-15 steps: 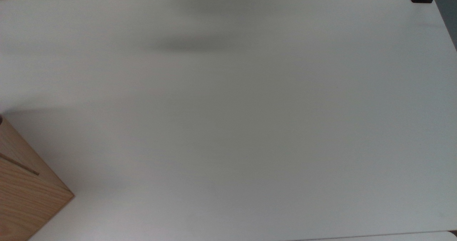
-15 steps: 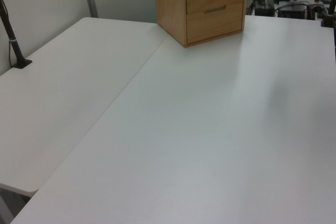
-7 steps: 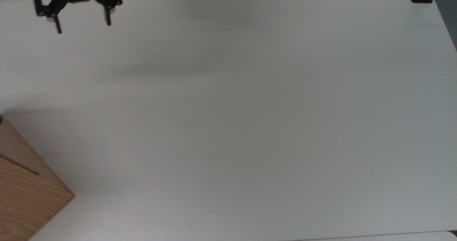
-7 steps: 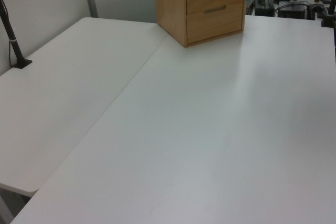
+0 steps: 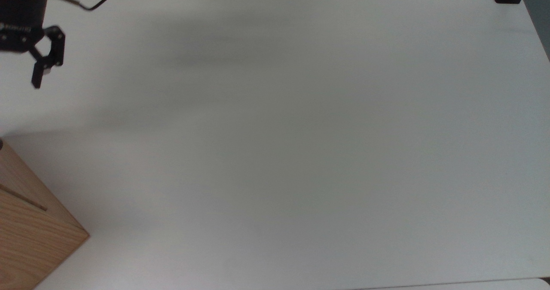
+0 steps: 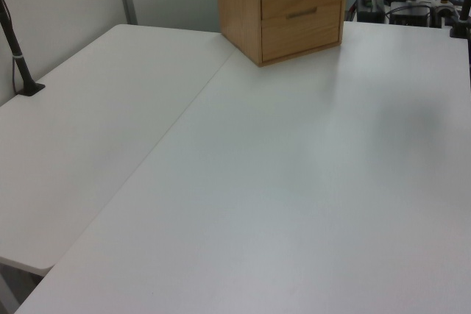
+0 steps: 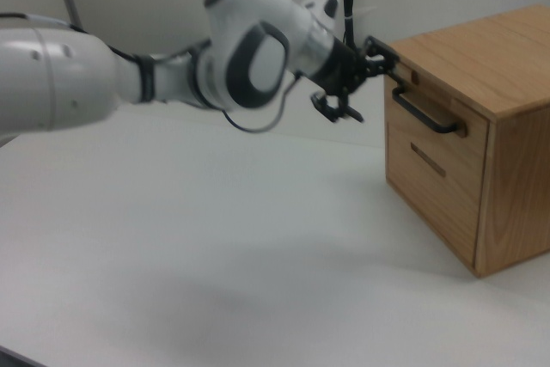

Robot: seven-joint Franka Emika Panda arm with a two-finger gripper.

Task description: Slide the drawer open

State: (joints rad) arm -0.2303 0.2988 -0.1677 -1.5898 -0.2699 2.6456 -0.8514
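Approach step: claw closing in on the top drawer handle, no grasp yet.

Claw sits spread just at 9 o'clock of the black bar handle in the right view, apart from it. Top drawer looks fully shut in the oak cabinet, which stands at the counter far edge, 12 o'clock in the left view. Next, my read: align fingers around the bar, pinch, then pull straight out along the rails. White lettering on the claw body in the top view, unreadable.
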